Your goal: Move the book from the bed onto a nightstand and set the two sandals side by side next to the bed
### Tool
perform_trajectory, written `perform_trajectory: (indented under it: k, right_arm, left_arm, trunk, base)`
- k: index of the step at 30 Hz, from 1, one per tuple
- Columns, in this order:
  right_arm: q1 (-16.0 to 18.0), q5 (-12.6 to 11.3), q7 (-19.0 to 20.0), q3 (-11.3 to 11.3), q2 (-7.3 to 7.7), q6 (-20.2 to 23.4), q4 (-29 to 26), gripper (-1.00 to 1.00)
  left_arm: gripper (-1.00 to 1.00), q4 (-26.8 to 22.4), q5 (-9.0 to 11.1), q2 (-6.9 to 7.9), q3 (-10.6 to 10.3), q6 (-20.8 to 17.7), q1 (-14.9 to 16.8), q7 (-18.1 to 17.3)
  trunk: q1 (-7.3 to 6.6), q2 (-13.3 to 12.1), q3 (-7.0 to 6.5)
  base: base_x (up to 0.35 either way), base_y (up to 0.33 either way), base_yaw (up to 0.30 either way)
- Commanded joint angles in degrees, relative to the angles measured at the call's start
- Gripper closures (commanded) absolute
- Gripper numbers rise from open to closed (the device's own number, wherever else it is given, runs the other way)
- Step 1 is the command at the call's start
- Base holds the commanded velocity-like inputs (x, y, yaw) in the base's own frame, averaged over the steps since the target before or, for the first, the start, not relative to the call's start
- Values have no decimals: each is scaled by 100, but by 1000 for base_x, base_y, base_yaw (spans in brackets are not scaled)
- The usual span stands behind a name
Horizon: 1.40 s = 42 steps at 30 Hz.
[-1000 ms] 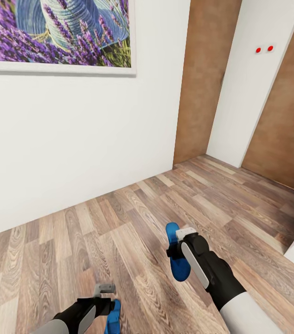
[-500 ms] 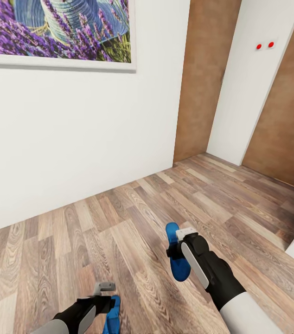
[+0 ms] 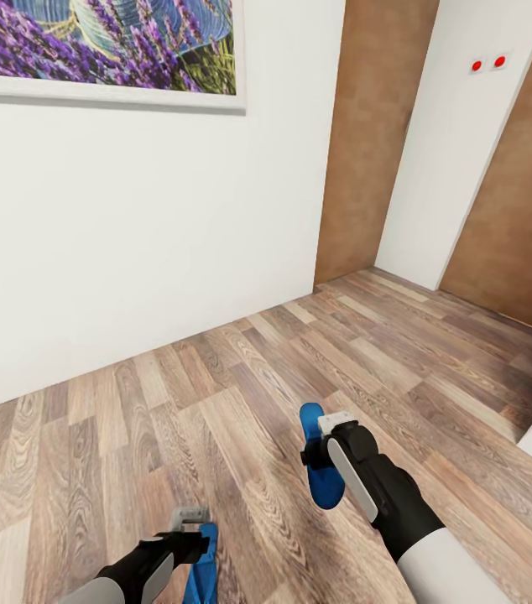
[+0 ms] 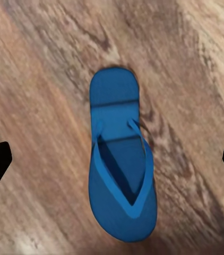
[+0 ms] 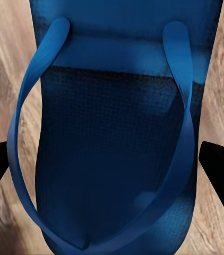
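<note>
Left fingers (image 4: 112,159) spread over one sandal (image 4: 121,164) lying free, right fingers' (image 5: 112,159) grip unclear around the other sandal (image 3: 318,466); no book in view.

Black forearms with grey side panels, white upper sleeves, pale grey wrist blocks, black jaws

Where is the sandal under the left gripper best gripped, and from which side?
Pinch the sandal across its sole's long edges at mid-length, coming straight down: it lies flat, straps up, centred between the left gripper's open fingers.
</note>
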<state>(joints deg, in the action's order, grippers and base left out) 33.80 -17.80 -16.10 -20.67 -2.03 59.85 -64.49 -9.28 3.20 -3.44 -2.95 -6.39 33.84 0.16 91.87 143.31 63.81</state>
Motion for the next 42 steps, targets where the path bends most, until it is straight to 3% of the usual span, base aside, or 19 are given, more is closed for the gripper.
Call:
perform_trajectory:
  k: [1,9,22,42]
  right_arm:
    - [4,-57,-60,-8,1,15,-2,100]
    - [4,-57,-60,-8,1,15,6,100]
    - [4,-56,-60,-16,-7,15,7,100]
    - [4,-57,-60,-16,-8,15,33,100]
  left_arm:
    - [-100,-12,35,2,-30,-33,0,2]
    - [-100,-20,42,9,-30,-11,0,2]
    - [-100,-21,32,18,-30,384,0,7]
    - [-100,-41,29,19,-31,353,5,19]
  trunk:
    - [1,4,28]
    - [22,14,205]
    - [55,32,493]
    - [107,59,936]
  base:
    - [0,0,0]
    - [0,0,0]
    - [0,0,0]
    - [0,0,0]
